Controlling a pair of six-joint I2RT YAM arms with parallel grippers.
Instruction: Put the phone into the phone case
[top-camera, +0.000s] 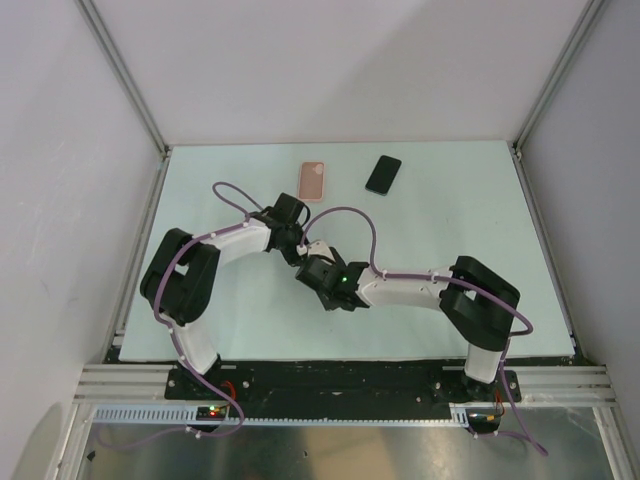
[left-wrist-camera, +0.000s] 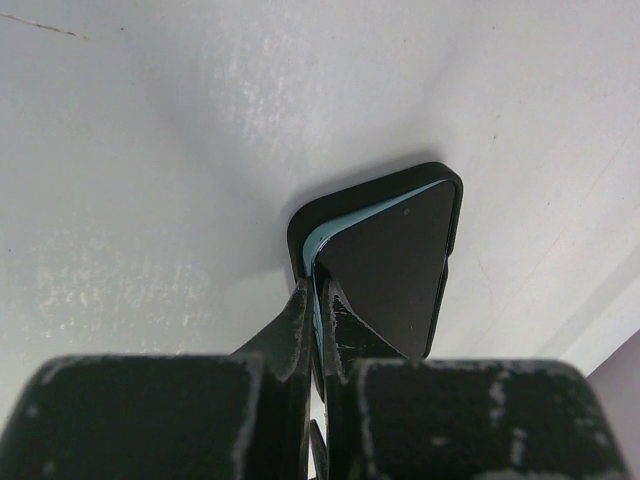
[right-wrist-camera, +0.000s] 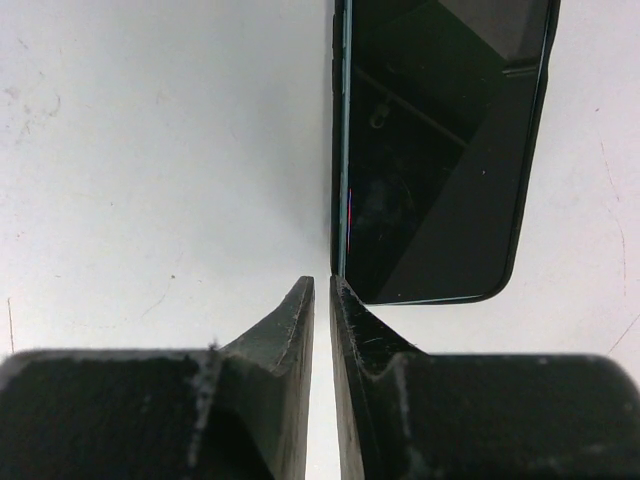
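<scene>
In the left wrist view a dark-screened phone lies tilted in a black phone case with a teal inner edge. My left gripper is shut on that near case edge. In the right wrist view the same phone lies just beyond my right gripper. Its jaws are almost together, with a thin empty slit between them, and the right fingertip is at the phone's left edge. From above, both grippers, left and right, meet at the table's middle and hide the phone.
A pink case and a black phone-sized slab lie flat at the back of the pale table. White walls with metal posts close in the back and both sides. Purple cables loop over both arms.
</scene>
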